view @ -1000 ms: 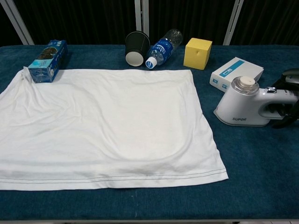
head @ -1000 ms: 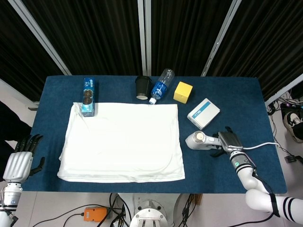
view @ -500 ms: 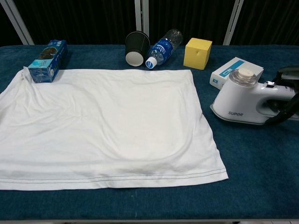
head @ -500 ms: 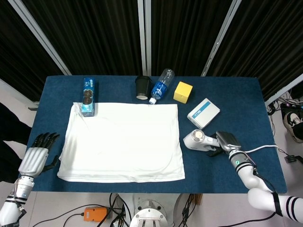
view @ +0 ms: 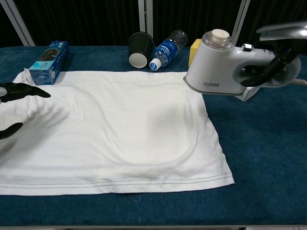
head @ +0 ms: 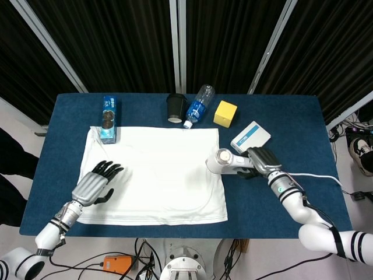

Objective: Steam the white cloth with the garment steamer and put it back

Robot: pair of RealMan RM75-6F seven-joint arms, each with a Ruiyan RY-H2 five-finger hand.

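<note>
While the white cloth (head: 152, 175) lies spread flat on the blue table (head: 303, 122), the right hand (head: 263, 160) grips the steamer (view: 223, 64) by its handle, lifted off the table at the cloth's right edge. The left hand (head: 93, 184) hangs over the cloth's left side, fingers spread, holding nothing. Along the far edge sit a snack box (head: 108, 119), black cup (head: 175, 107), water bottle (head: 198, 105) on its side, yellow cube (head: 225, 113) and a small white box (head: 251, 139).
</note>
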